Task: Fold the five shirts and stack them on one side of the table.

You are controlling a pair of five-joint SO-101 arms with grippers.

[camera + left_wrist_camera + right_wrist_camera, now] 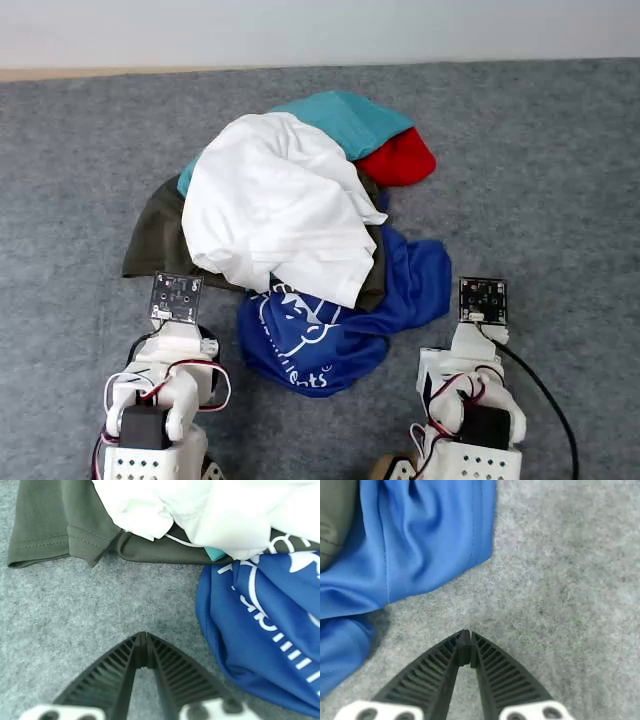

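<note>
The left gripper (pixel 145 637) had its ribbed black jaws pressed together at the tips, holding nothing, and it hung over bare counter (pixel 560 200) just beside the blue shirt (pixel 260 630), on that shirt's left edge. The right gripper (pixel 466 634) was likewise drawn together and held nothing, near the blue shirt's opposite edge, with a folded blue hem close ahead of its tips.

All five shirts lay unfolded in one loose heap. The blue shirt, smooth and slightly glossy with white lettering, was crumpled at the near end of the heap, between the two arms. The white shirt (pixel 275 210) was bunched in soft folds on top, overlapping the blue shirt's far part. The olive shirt (pixel 155 240), matte with a stitched hem, spread out flat from under the white one to the left of the blue shirt. The teal shirt (pixel 345 120) and the red shirt (pixel 400 160) poked out beyond the blue shirt, at the heap's far end, the red one in a rounded lump. The counter had a grey, felt-like surface.
</note>
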